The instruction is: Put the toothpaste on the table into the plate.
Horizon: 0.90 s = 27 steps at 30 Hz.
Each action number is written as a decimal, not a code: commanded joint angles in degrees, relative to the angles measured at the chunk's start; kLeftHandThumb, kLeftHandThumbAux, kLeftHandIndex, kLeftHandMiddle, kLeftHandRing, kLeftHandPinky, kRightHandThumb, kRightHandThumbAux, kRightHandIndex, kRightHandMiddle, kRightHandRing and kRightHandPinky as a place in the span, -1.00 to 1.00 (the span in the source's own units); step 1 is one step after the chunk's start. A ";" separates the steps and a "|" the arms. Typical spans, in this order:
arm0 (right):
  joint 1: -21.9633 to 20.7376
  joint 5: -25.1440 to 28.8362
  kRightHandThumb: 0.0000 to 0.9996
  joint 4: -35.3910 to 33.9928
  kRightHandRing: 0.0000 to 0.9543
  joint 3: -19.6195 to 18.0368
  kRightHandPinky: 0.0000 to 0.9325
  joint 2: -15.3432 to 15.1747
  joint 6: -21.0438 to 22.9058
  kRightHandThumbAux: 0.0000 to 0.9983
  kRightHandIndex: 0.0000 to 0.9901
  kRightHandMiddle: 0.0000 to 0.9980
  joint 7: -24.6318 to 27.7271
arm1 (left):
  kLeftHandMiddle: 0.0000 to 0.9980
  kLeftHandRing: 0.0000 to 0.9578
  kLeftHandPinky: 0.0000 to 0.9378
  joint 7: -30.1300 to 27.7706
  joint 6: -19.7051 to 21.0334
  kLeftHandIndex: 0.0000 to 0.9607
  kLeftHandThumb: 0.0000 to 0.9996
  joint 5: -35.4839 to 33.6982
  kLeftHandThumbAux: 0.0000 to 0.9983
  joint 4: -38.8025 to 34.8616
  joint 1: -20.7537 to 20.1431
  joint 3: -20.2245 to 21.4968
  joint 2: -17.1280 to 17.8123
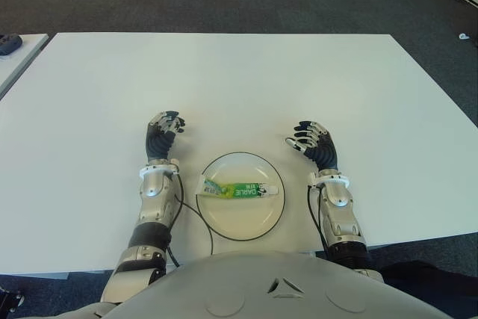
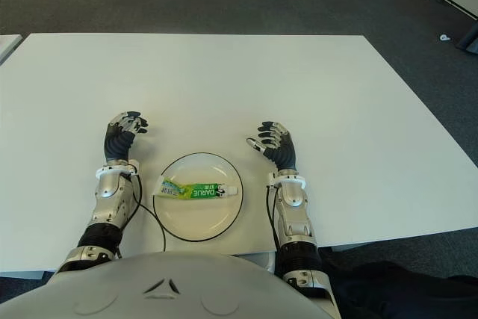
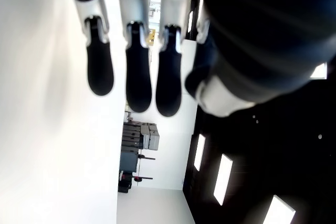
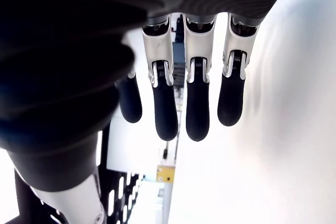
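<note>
Toothpaste tube lying in the plate, both hands empty beside it.

Eye views: the green-and-white toothpaste tube (image 1: pixel 239 190) lies flat across the round white dark-rimmed plate (image 1: pixel 224 222), white cap toward the robot's right, the plate sitting near the near edge of the white rectangular table (image 1: pixel 239 80). The left hand (image 1: pixel 163 136) shows left of the plate and the right hand (image 1: pixel 314 145) right of it — fingers loosely curled, apart from the tube, which lies between and slightly nearer than both.
Left wrist view: dark-tipped fingers (image 3: pixel 139 85) are curled inward, holding nothing.
Right wrist view: its fingers (image 4: pixel 197 108) likewise half curled — nothing grasped; the tube is out of view here.
</note>
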 commanded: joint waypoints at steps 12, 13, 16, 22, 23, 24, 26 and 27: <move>-0.98 1.30 -0.90 0.05 -0.25 0.00 -0.20 0.12 0.83 0.89 -0.28 -0.27 0.77 | 0.09 0.11 0.07 -1.00 -2.91 -0.11 0.39 1.03 0.44 1.55 0.32 0.25 -0.28; -0.99 1.45 -0.89 0.06 -0.25 -0.05 -0.19 0.11 0.74 0.90 -0.28 -0.27 0.91 | 0.09 0.11 0.07 -0.81 -3.03 -0.11 0.39 1.22 0.44 1.54 0.44 0.22 -0.30; -0.96 1.82 -0.88 0.01 -0.25 -0.18 -0.18 0.06 0.39 0.92 -0.28 -0.27 1.38 | 0.09 0.10 0.07 -0.25 -3.07 -0.11 0.39 1.89 0.44 1.25 0.87 0.09 -0.37; -0.78 2.21 -0.88 -0.16 -0.23 -0.25 -0.16 -0.10 0.02 0.96 -0.28 -0.27 2.08 | 0.05 0.08 0.04 -0.18 -3.50 -0.11 0.40 2.87 0.44 1.19 1.25 -0.05 -0.28; -0.77 2.27 -0.88 -0.19 -0.23 -0.27 -0.16 -0.15 0.03 0.96 -0.27 -0.27 2.14 | 0.05 0.08 0.05 -0.19 -3.66 -0.11 0.39 2.94 0.44 1.22 1.29 -0.07 -0.31; -0.76 2.29 -0.88 -0.25 -0.24 -0.28 -0.17 -0.21 0.08 0.96 -0.27 -0.27 2.21 | 0.05 0.08 0.05 -0.19 -4.05 -0.11 0.39 3.07 0.44 1.33 1.32 -0.11 -0.33; -0.76 2.27 -0.89 -0.34 -0.24 -0.29 -0.17 -0.32 0.16 0.96 -0.26 -0.27 2.30 | 0.06 0.09 0.07 -0.18 -4.57 -0.11 0.39 3.34 0.44 1.51 1.37 -0.18 -0.33; -0.76 2.25 -0.88 -0.36 -0.24 -0.29 -0.17 -0.36 0.17 0.96 -0.26 -0.27 2.33 | 0.06 0.10 0.07 -0.17 -4.76 -0.11 0.39 3.47 0.44 1.60 1.38 -0.20 -0.32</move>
